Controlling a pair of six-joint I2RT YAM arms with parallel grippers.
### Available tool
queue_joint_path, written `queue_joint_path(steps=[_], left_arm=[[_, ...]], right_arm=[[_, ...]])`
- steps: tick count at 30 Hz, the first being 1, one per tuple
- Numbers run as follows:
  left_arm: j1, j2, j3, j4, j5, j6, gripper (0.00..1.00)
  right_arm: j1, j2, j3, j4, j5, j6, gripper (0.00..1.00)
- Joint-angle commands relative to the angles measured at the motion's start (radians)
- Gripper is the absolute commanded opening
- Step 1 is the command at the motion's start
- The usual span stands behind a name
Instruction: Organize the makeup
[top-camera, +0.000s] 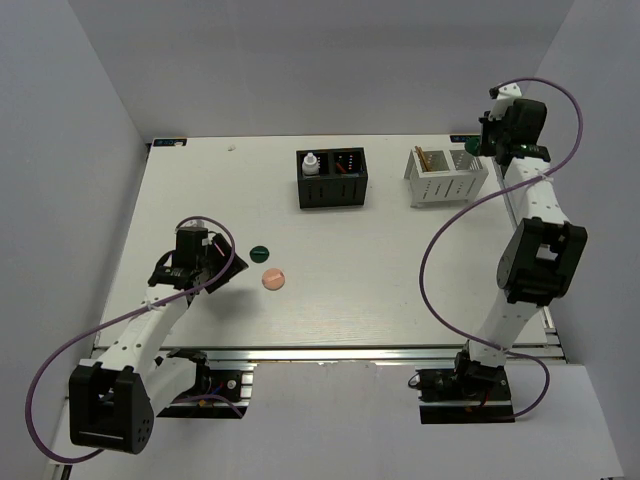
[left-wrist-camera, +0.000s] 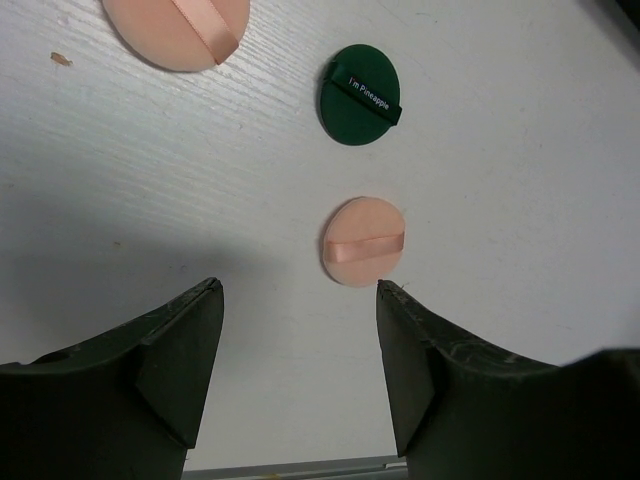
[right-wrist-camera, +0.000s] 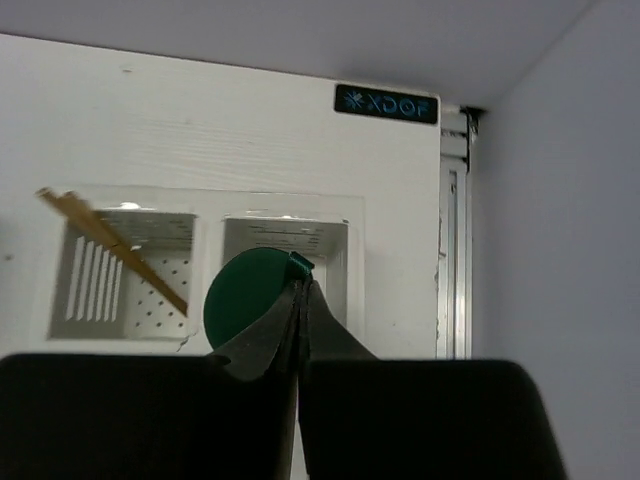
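My right gripper (right-wrist-camera: 300, 292) is shut on a dark green disc (right-wrist-camera: 243, 297) by its edge and holds it above the right compartment of the white slotted box (right-wrist-camera: 208, 214). The top view shows the same disc (top-camera: 473, 148) at the gripper (top-camera: 485, 148). Thin tan sticks (right-wrist-camera: 108, 238) lean in the box's left compartment. My left gripper (left-wrist-camera: 299, 292) is open and empty, low over the table. Just ahead of it lies a small pink disc (left-wrist-camera: 363, 241), then a second dark green disc (left-wrist-camera: 360, 95) and a larger pink disc (left-wrist-camera: 176, 30). The white bottle (top-camera: 311, 163) and the pencils (top-camera: 347, 163) stand in the black box (top-camera: 332, 190).
The white slotted box (top-camera: 445, 178) stands at the back right, the black box at the back middle. In the top view the green disc (top-camera: 260, 253) and the small pink disc (top-camera: 272, 279) lie right of my left gripper (top-camera: 225, 268). The table's right rail (right-wrist-camera: 452, 260) runs beside the white box.
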Motion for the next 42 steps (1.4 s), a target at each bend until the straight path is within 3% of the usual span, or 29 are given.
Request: queue_joint_path(steps=[1, 13, 14, 15, 17, 21, 25, 28, 29, 30, 31, 32, 34, 38, 42], left_arm=[[0.006, 0.007, 0.005, 0.029, 0.010, 0.001, 0.72], [0.006, 0.047, 0.031, 0.025, 0.010, 0.004, 0.73], [0.006, 0.052, 0.037, 0.023, 0.010, 0.009, 0.74], [0.006, 0.058, 0.051, 0.020, 0.007, 0.018, 0.75], [0.006, 0.078, 0.068, 0.014, -0.010, 0.032, 0.75], [0.006, 0.127, 0.124, 0.002, -0.042, 0.052, 0.76], [0.008, 0.196, 0.221, -0.036, -0.074, 0.061, 0.75], [0.016, 0.231, 0.262, -0.064, -0.121, 0.062, 0.67], [0.029, 0.239, 0.267, -0.070, -0.121, 0.065, 0.59], [0.029, 0.244, 0.267, -0.072, -0.111, 0.070, 0.59], [0.049, 0.248, 0.269, -0.075, -0.101, 0.075, 0.48], [0.060, 0.254, 0.270, -0.079, -0.090, 0.090, 0.47], [0.094, 0.270, 0.269, -0.080, -0.040, 0.107, 0.47], [0.137, 0.320, 0.282, -0.083, -0.032, 0.151, 0.68], [0.175, 0.412, 0.324, -0.058, -0.059, 0.179, 0.71]], right_arm=[[0.022, 0.071, 0.026, 0.091, 0.239, 0.113, 0.00], [0.020, 0.173, 0.050, 0.154, 0.247, 0.102, 0.00], [0.020, 0.171, 0.036, 0.154, 0.243, 0.099, 0.04], [0.020, 0.168, 0.029, 0.154, 0.238, 0.096, 0.19], [0.017, 0.157, 0.012, 0.156, 0.217, 0.088, 0.34], [0.011, 0.151, 0.018, 0.137, 0.180, 0.097, 0.44], [0.008, 0.128, 0.033, 0.123, 0.128, 0.107, 0.45], [0.006, 0.070, 0.047, 0.071, -0.080, 0.030, 0.42], [0.005, 0.024, 0.032, 0.032, -0.286, -0.047, 0.40], [0.005, -0.004, 0.013, 0.019, -0.391, -0.089, 0.40], [0.005, -0.033, -0.013, 0.008, -0.495, -0.125, 0.39], [0.006, -0.063, -0.046, 0.008, -0.583, -0.155, 0.38], [0.035, -0.158, -0.164, 0.037, -0.742, -0.195, 0.39], [0.135, -0.286, -0.325, -0.007, -0.759, -0.290, 0.45], [0.235, -0.396, -0.471, 0.020, -0.762, -0.271, 0.47]])
